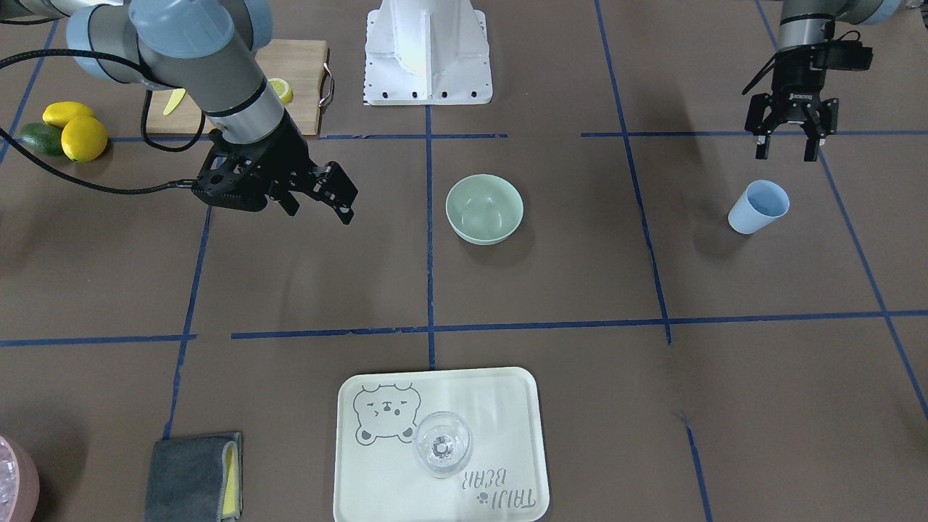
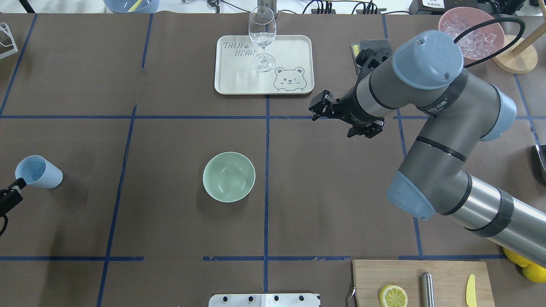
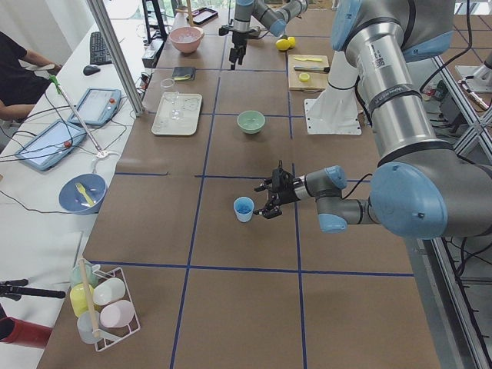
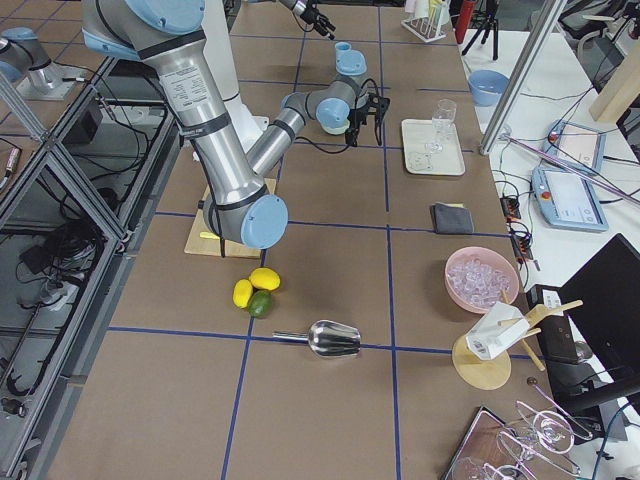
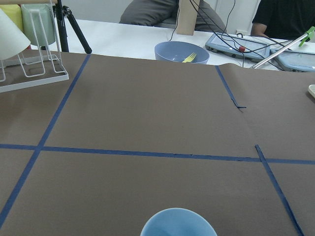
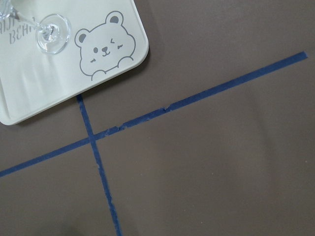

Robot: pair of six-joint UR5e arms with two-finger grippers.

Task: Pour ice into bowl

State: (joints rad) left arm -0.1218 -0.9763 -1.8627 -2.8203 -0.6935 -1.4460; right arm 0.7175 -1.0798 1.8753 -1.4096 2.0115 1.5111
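Observation:
The mint-green bowl [image 1: 484, 209] [image 2: 229, 176] stands upright at the table's middle; it is empty. Ice cubes [image 2: 469, 34] [image 4: 480, 275] fill a pink tub [image 2: 495, 23] at the far right corner. A pale blue cup [image 1: 757, 206] [image 2: 38, 172] stands alone at the left; its rim shows in the left wrist view [image 5: 178, 223]. My left gripper [image 1: 790, 148] is open and empty, just behind the cup and apart from it. My right gripper [image 1: 341, 199] [image 2: 318, 108] is open and empty, hanging above the table to the right of the bowl and the tray.
A cream tray [image 1: 500, 406] [image 6: 74, 73] holds a clear wine glass [image 2: 262, 34]. A grey cloth [image 1: 192, 475] lies beside it. A cutting board [image 2: 422, 281] with a lemon half, loose lemons [image 1: 83, 138] and a metal scoop [image 4: 335, 338] lie on my right side.

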